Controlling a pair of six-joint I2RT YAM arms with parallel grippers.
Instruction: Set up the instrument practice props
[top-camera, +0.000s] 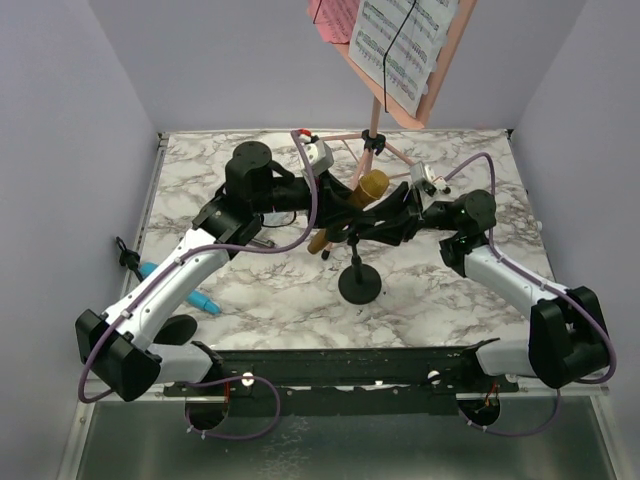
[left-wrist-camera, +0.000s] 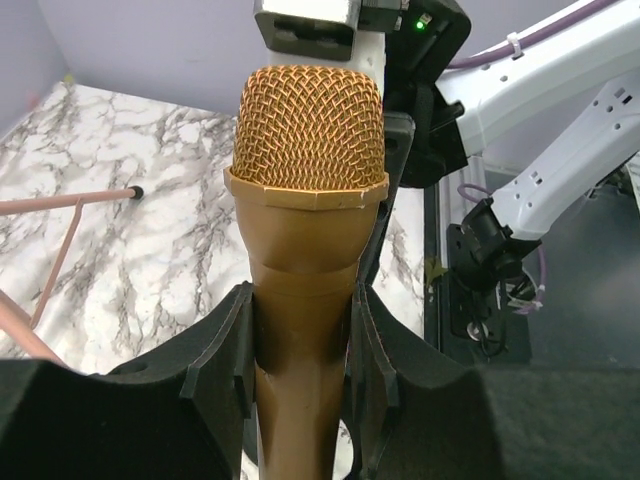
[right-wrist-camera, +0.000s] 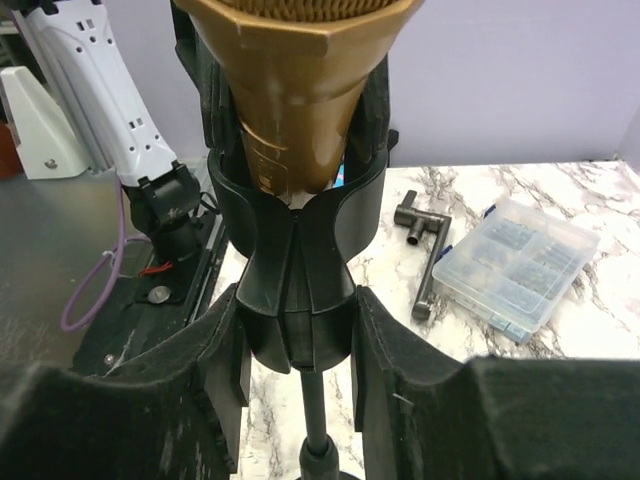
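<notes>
One gold microphone (left-wrist-camera: 310, 200) is clenched between the left fingers (left-wrist-camera: 215, 360), its lower end free of the clip of one mic mount (right-wrist-camera: 300, 300). The right fingers (right-wrist-camera: 400, 380) grasp that clip from both sides. One blue microphone (top-camera: 205, 303) lies on the table (top-camera: 450, 290), well apart from both. One music rack (top-camera: 445, 70) stands beyond the fingers
</notes>
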